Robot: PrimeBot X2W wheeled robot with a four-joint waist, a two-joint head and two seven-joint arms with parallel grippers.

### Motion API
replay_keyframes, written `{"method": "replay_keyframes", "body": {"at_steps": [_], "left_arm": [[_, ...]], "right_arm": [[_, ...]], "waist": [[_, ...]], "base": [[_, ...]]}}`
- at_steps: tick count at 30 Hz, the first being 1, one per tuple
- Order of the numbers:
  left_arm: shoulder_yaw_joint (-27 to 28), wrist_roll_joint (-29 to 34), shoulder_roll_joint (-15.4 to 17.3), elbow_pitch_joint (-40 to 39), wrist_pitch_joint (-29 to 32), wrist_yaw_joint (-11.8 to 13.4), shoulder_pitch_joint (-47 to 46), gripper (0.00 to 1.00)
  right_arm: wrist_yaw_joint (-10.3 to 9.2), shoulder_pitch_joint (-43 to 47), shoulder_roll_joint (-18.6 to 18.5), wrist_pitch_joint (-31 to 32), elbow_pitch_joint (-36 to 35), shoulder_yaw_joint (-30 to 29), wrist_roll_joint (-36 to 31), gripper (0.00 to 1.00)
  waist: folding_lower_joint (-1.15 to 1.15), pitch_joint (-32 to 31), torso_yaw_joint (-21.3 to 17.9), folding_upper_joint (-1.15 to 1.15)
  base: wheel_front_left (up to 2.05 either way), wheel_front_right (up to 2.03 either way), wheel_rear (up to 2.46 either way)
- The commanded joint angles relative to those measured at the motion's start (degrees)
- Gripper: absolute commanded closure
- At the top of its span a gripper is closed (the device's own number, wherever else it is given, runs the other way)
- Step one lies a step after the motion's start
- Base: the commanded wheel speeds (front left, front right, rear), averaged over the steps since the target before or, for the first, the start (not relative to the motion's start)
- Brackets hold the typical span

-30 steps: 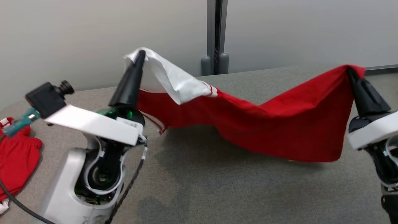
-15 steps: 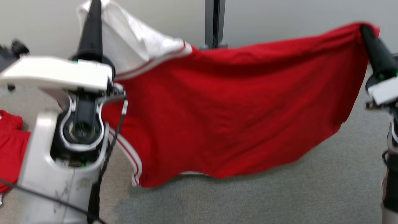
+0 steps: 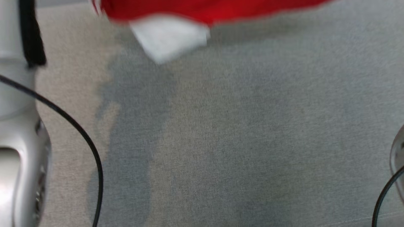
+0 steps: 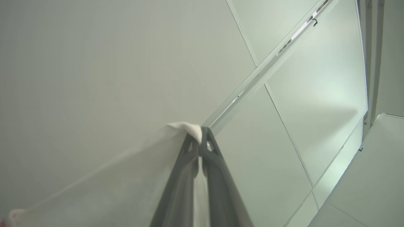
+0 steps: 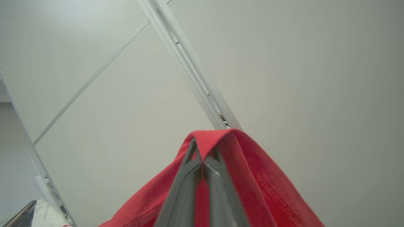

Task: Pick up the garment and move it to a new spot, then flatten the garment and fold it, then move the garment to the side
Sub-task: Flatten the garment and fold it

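Note:
The garment (image 3: pixel 202 11) is red with white parts; its lower hem hangs blurred along the top edge of the head view, a white flap (image 3: pixel 169 37) dangling below it above the grey table (image 3: pixel 240 135). In the left wrist view my left gripper (image 4: pixel 200 138) is shut on a white edge of the garment (image 4: pixel 186 127), pointing up toward the wall. In the right wrist view my right gripper (image 5: pixel 202 151) is shut on a red fold of the garment (image 5: pixel 258 176) draped over its fingers.
My pale left forearm (image 3: pixel 15 132) with a black cable (image 3: pixel 79 132) stands at the left edge of the head view. A bit of the right arm and its cable (image 3: pixel 386 192) show at the lower right. White wall panels and the upright joint between them are behind.
Both grippers have lifted the garment high, out of the top of the head view; its hem now hangs clear of the table. The head view has also tilted down.

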Motion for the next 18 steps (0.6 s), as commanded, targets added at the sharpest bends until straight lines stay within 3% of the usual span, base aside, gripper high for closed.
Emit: {"method": "replay_keyframes", "body": {"at_steps": [1,7,10,18], "left_arm": [[0.42,0.75,0.09,2.39,-1.68,-1.91,-3.29,1.0],[-0.94,2.47,-1.48,11.89,-7.66,-10.08,-12.4,1.0],[-3.81,4.08,-2.11,15.97,-8.79,-13.04,-10.66,1.0],[-9.01,6.57,-2.33,25.89,-9.8,-17.82,-1.18,1.0]], "right_arm": [[0.0,-1.98,-0.31,-3.21,1.92,0.58,1.29,1.0],[0.0,-6.88,-3.93,-16.15,7.08,7.62,6.98,1.0],[0.0,-4.72,-5.93,-17.31,10.31,11.81,10.51,1.0],[0.01,4.48,-10.27,-19.21,16.94,21.4,18.73,1.0]], "waist": [[0.0,5.28,-0.17,0.0],[0.0,8.56,1.35,0.0],[0.0,9.97,3.19,0.0],[0.0,13.62,6.06,0.0]], "base": [[0.0,0.0,0.0],[0.0,0.0,0.0],[0.0,0.0,0.0],[0.0,0.0,0.0]]}}
